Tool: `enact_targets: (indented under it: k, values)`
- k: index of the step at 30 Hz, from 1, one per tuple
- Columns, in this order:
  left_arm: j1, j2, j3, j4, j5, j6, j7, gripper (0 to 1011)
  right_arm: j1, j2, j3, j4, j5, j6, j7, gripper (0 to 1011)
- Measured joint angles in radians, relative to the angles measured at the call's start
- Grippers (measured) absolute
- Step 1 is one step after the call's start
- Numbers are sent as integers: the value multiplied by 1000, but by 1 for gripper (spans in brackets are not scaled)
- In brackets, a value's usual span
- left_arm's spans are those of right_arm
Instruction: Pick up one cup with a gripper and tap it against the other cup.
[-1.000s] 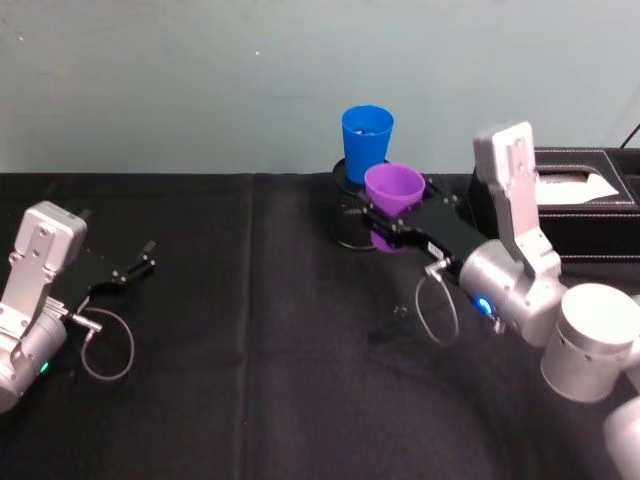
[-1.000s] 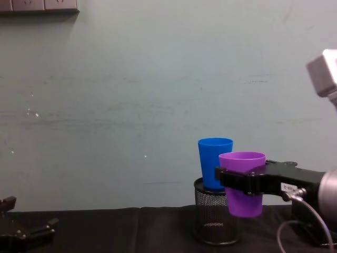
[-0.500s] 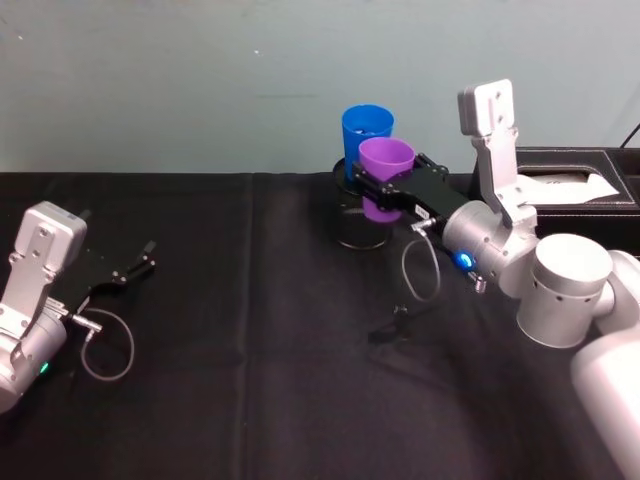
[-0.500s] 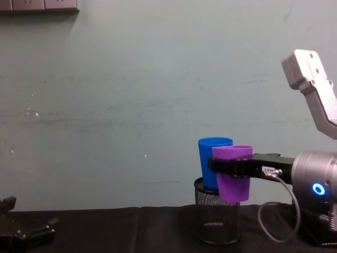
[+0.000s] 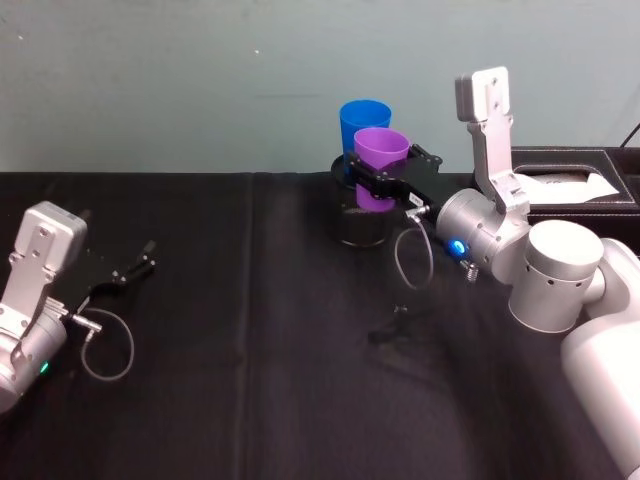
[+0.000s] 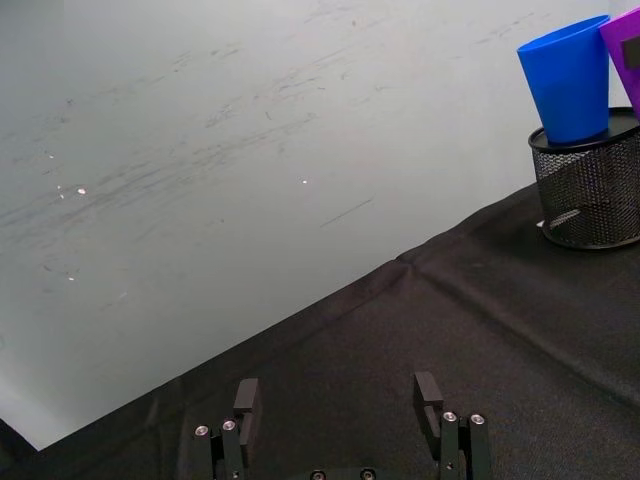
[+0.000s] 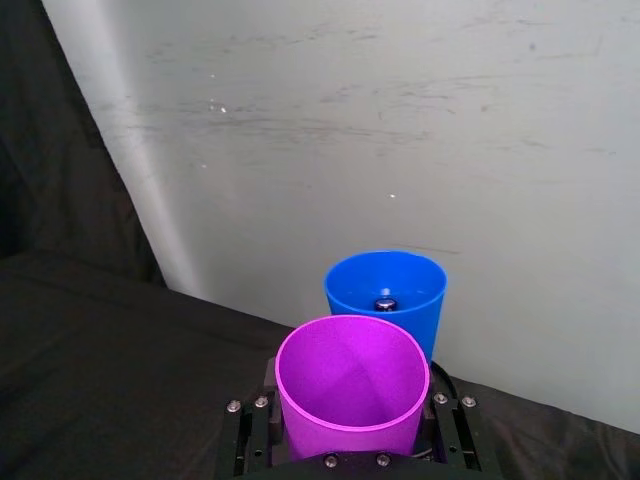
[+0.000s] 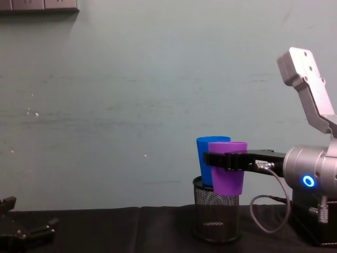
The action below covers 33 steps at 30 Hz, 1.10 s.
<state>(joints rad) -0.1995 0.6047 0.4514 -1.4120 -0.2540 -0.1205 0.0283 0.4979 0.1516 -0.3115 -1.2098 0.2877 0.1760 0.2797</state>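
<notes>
Chest view: right gripper (image 8: 224, 161) clamps purple cup (image 8: 227, 180) just beside blue cup (image 8: 202, 145) — left gripper (image 6: 337, 392) parked, jaws apart.

One purple cup (image 5: 383, 155), one blue cup (image 5: 355, 122), both plain. Holder (image 8: 215, 221) black wire mesh. Desk (image 5: 250, 350) black; wall (image 8: 131, 105) pale green, scuffed.

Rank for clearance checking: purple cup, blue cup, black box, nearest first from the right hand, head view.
1. The purple cup, held in the right hand.
2. The blue cup, just behind it.
3. The black box, far right.
</notes>
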Motion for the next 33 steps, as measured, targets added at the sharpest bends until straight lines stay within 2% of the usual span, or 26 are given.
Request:
enact_targets:
  k: [33]
  values:
    - [0, 0, 0, 0, 0, 0, 0, 1000, 0, 0, 0, 0, 0, 0, 2, 731]
